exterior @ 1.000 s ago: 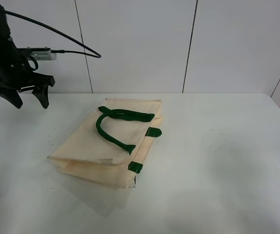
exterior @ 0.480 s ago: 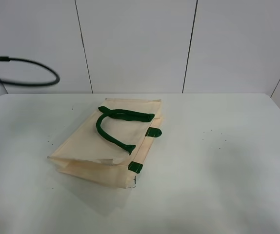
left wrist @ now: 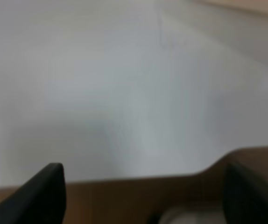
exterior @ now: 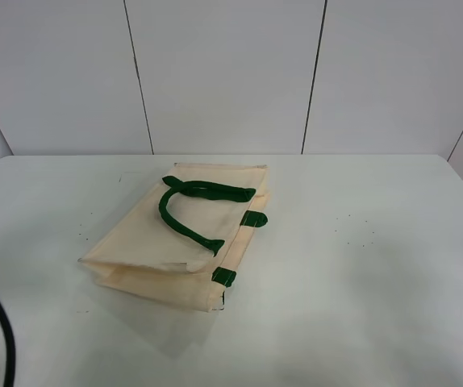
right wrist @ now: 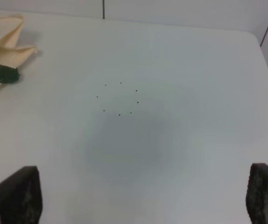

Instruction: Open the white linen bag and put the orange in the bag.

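White linen bag (exterior: 179, 246): lying flat and folded near the middle of the worktop (exterior: 377, 266), a little toward the left edge; dark green handles (exterior: 191, 211) are resting on top of it.
Orange: not showing in any view, so I cannot tell where it is sitting.
Left hand (left wrist: 143, 196): fingers are standing spread wide with nothing between them, looking over the worktop's edge; the view is blurred.
Right hand (right wrist: 145, 198): fingers are standing wide apart and empty above bare worktop, with the bag's corner (right wrist: 5, 51) off to one side.
Risk, bag mouth: the cloth is looking limp, so a pinch may be catching both layers and lifting the bag shut.
Risk, handles: a finger may be snagging a strap and dragging the whole bag toward the edge.
Risk, orange: round fruit may be rolling away if the mouth is sagging closed.
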Motion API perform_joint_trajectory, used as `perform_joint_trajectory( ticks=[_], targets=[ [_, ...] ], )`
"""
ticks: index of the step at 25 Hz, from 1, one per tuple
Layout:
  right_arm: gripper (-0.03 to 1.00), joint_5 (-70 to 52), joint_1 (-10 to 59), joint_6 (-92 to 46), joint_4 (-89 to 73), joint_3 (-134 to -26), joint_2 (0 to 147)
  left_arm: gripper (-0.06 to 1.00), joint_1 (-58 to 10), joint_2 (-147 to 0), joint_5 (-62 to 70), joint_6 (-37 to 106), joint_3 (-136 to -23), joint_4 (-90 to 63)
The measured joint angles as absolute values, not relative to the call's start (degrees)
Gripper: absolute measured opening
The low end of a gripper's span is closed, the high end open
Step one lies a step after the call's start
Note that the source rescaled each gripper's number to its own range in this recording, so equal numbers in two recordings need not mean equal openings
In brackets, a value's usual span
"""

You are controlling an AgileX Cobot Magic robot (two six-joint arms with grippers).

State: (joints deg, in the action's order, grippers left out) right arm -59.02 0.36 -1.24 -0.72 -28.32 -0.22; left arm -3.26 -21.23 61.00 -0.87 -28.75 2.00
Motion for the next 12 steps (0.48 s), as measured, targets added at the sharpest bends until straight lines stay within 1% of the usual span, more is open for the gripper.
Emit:
perform_joint_trajectory(
  ticks=[4, 12],
  targets=[
    [1.00, -59.02, 0.36, -1.24, -0.72, -28.32, -0.22, 0.91, -3.26, -11.99, 60.59, -0.87, -28.54, 1.03],
    [1.00, -59.02, 0.36, -1.24, -0.72, -28.32, -0.22, 0.91, -3.26, -3.82, 60.59, -0.82, -28.48, 1.03]
  ],
)
